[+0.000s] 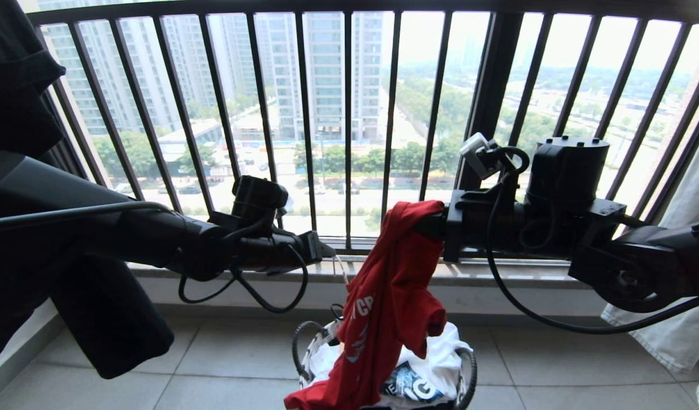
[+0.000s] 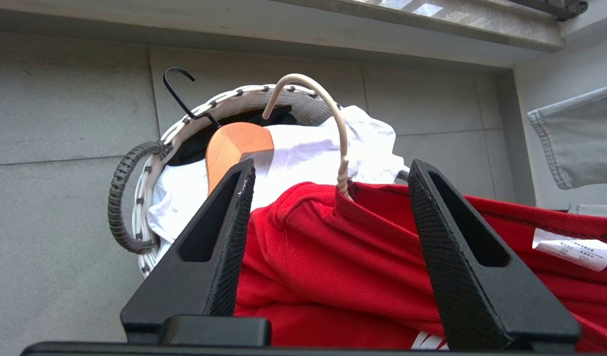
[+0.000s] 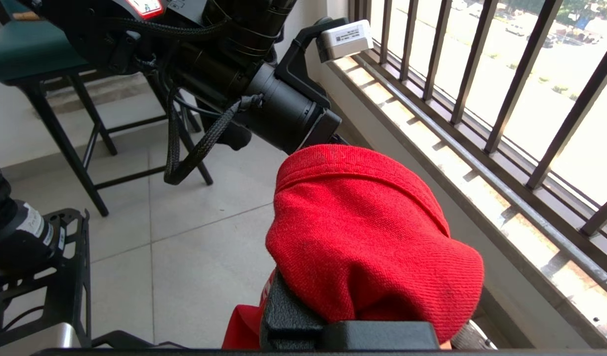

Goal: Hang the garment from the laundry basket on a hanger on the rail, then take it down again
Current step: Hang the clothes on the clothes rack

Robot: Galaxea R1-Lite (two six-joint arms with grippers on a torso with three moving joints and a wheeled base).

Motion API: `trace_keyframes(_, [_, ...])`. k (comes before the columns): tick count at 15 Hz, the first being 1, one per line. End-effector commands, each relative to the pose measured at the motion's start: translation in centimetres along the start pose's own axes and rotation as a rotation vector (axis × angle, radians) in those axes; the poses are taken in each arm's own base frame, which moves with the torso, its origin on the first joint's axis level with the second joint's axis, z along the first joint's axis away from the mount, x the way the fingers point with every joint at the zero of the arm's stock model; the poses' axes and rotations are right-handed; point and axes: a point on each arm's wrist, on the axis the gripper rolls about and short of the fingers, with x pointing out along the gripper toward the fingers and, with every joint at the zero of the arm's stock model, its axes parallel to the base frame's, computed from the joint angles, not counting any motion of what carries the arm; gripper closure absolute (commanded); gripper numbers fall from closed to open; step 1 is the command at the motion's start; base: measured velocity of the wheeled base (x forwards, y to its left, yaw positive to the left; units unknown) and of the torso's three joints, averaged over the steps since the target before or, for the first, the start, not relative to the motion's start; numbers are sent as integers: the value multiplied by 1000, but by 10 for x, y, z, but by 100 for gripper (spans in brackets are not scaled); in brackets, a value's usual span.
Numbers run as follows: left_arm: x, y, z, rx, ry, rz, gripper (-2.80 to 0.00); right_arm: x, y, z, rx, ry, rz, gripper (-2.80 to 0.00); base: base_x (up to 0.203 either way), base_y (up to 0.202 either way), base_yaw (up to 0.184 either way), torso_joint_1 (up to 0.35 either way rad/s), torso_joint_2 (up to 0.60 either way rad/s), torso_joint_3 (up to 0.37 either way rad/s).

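Note:
The red garment (image 1: 389, 296) hangs from my right gripper (image 1: 435, 225) and trails down into the laundry basket (image 1: 301, 347). Its fabric drapes over that gripper's fingers and hides them in the right wrist view (image 3: 368, 237). My left gripper (image 1: 327, 250) is level with it, a little to the left, and is open. In the left wrist view the garment's collar (image 2: 363, 232) lies between and beneath the spread fingers (image 2: 229, 232), untouched. The hanger's thin white hook (image 2: 333, 118) rises out of the collar. The rail is out of view.
The basket (image 2: 135, 198) holds a white printed T-shirt (image 1: 435, 364), a light-wood hanger (image 2: 234, 148) and a black hook (image 2: 177, 89). A black shirt (image 1: 19, 85) hangs at the left, pale cloth (image 1: 679, 273) at the right. The window railing (image 1: 349, 114) and ledge (image 1: 497, 270) stand close ahead.

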Motion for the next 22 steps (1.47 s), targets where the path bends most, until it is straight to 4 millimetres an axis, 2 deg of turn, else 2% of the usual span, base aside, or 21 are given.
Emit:
trace_keyframes(1, [18,6,-2,-30,16,-9,-280,0,0,0,-1,-2,4,0,0,0,0,0,0,0])
trace_keyframes(11, [34,6,-3,-73,15,-99,-280,1,-1,-2,3,1,4,0,0,0,0,0,0,0])
trace_keyframes(18, [61,1,-4,-81,-8,-160,-280,1,-1,-2,10,3,4,0,0,0,0,0,0,0])
trace_keyframes(22, [68,-3,-9,-79,3,-168,-280,1,-1,-2,17,2,4,0,0,0,0,0,0,0])
